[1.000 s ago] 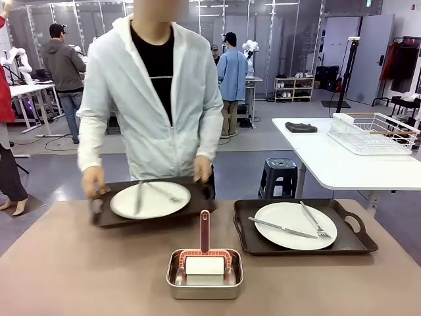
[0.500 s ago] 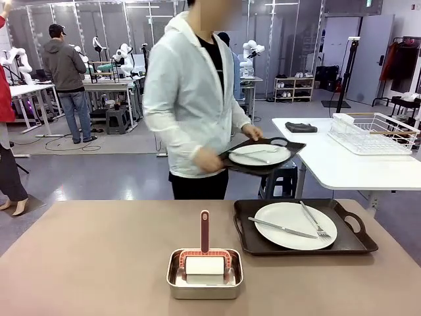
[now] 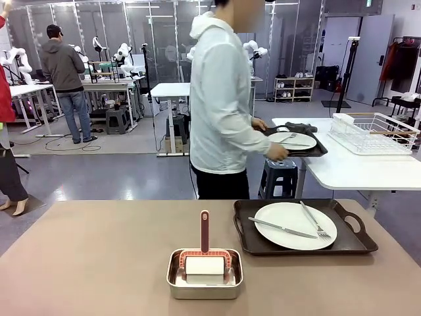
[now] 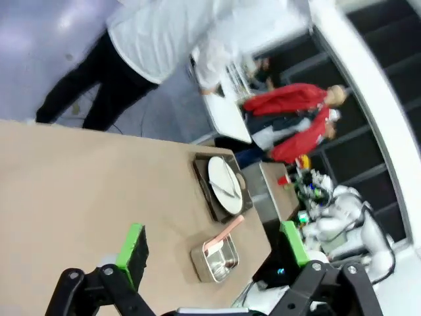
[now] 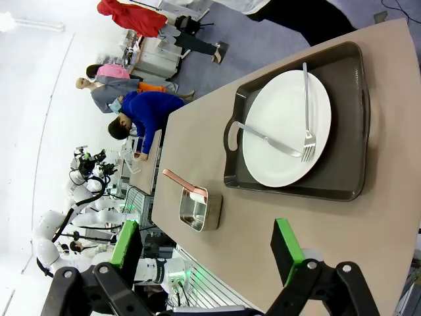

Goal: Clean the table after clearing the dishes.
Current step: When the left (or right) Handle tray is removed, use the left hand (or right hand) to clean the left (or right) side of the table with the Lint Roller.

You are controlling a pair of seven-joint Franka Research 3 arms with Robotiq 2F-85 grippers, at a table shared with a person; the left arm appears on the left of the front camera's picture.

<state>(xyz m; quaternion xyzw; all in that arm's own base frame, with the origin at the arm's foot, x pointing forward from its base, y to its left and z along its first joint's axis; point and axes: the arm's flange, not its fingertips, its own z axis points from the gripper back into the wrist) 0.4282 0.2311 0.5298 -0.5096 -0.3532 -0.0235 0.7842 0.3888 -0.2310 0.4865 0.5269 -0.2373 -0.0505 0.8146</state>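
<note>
Carried tray [image 3: 321,151] seemingly landing upper right; 1 loaded tray [image 3: 247,242] left, lower right; table [image 3: 99,263] unwiped. Left gripper [image 4: 212,245], right gripper [image 5: 205,243] spread, empty.

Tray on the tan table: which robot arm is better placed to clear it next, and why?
Right, likely: the tray sits on the table's right side, near the open right end effector; the left end effector sees it farther off.

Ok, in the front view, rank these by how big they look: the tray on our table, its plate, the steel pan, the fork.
1. tray
2. plate and steel pan: about alike, and the pan sits nearer the camera, so not ranked
3. fork
</note>
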